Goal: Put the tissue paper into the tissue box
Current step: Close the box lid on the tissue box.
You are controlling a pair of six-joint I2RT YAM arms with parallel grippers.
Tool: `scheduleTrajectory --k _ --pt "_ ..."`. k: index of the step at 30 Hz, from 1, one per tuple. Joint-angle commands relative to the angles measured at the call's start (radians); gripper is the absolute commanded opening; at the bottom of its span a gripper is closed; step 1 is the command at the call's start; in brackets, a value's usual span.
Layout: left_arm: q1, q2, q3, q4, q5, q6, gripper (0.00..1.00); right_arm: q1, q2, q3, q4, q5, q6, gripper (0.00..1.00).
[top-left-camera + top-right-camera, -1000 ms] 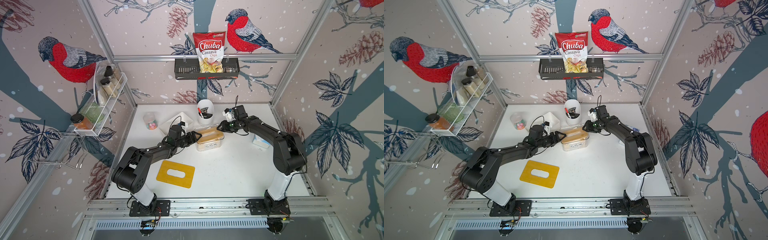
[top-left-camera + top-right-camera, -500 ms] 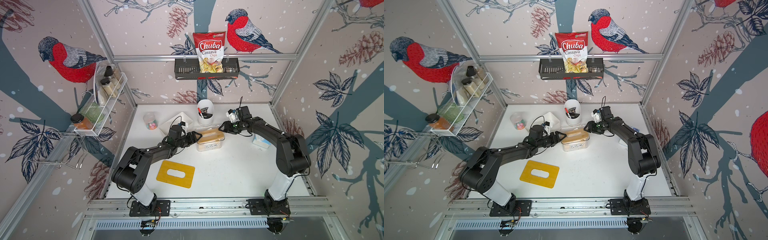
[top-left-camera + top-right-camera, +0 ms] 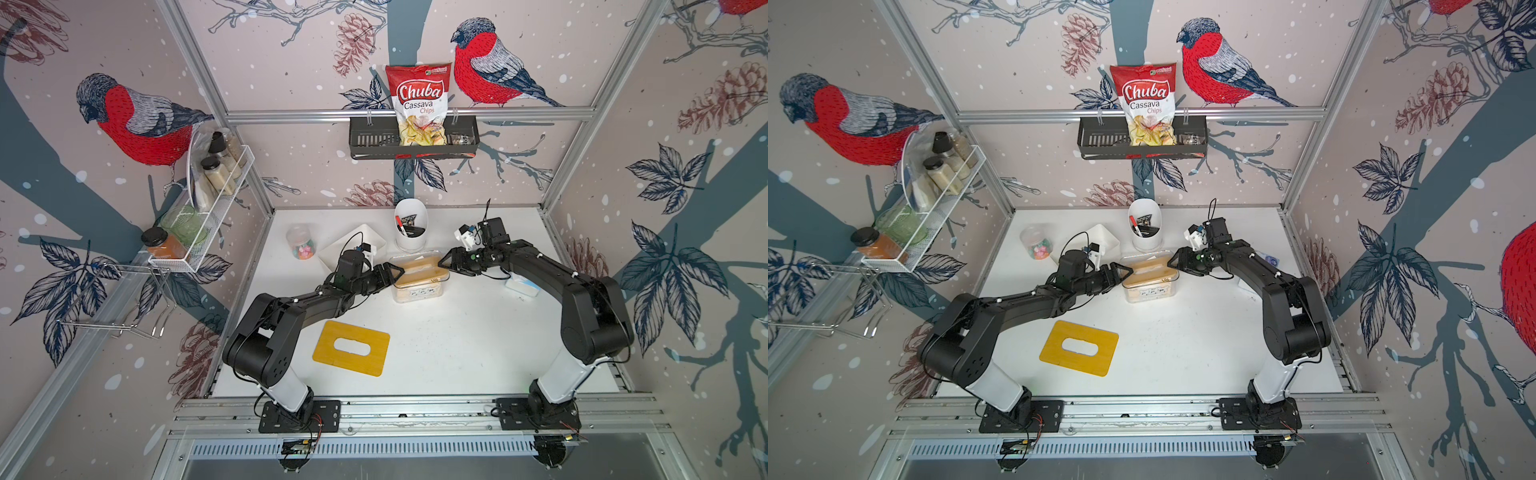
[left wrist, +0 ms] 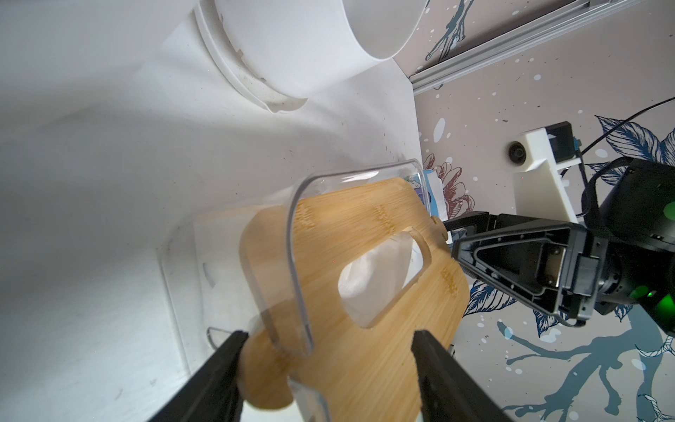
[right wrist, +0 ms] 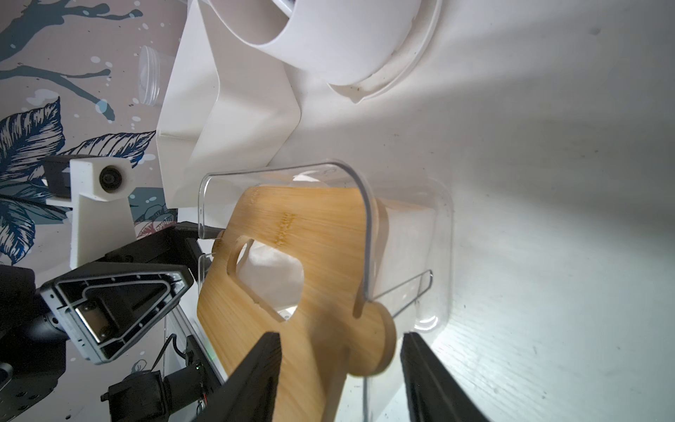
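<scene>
Bamboo in colour, a slotted lid (image 3: 419, 268) is seen tilted in the clear tissue box (image 3: 417, 291), toward the rear edge of the table (image 3: 457, 353). Both arms are stretched low toward the box, the left gripper (image 3: 399, 272) at one end and the right gripper (image 3: 444, 262) at the other, each with jaws apart. White tissue paper (image 4: 369, 281) is seen inside the box, between them. One box and two lids are counted; the yellow lid (image 3: 351, 348) lies flat toward the front edge.

We see two black jointed arms (image 3: 307, 305) on white base links (image 3: 286, 386) and black screwed plates (image 3: 299, 415). The left gripper (image 4: 330, 332) and right gripper (image 5: 340, 334) have hollow triangular fingers (image 4: 511, 263), white camera housings (image 4: 537, 182) and perhaps a green light (image 4: 665, 303).
</scene>
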Motion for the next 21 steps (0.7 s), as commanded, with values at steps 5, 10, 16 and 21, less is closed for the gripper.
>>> scheduleTrajectory --k 5,10,16,21 --pt "-0.006 -0.001 -0.001 0.017 0.016 0.023 0.73 0.029 -0.010 -0.019 0.030 -0.013 0.067 0.51" --pt "-0.016 0.002 -0.007 0.025 0.013 0.017 0.73 0.044 -0.016 -0.037 0.066 -0.002 0.109 0.46" --pt "-0.021 0.007 -0.020 0.031 -0.007 0.024 0.73 0.048 -0.016 -0.046 0.079 0.023 0.129 0.43" --pt "-0.021 0.005 -0.017 0.025 -0.016 0.031 0.73 0.028 -0.009 -0.042 0.058 0.062 0.109 0.43"
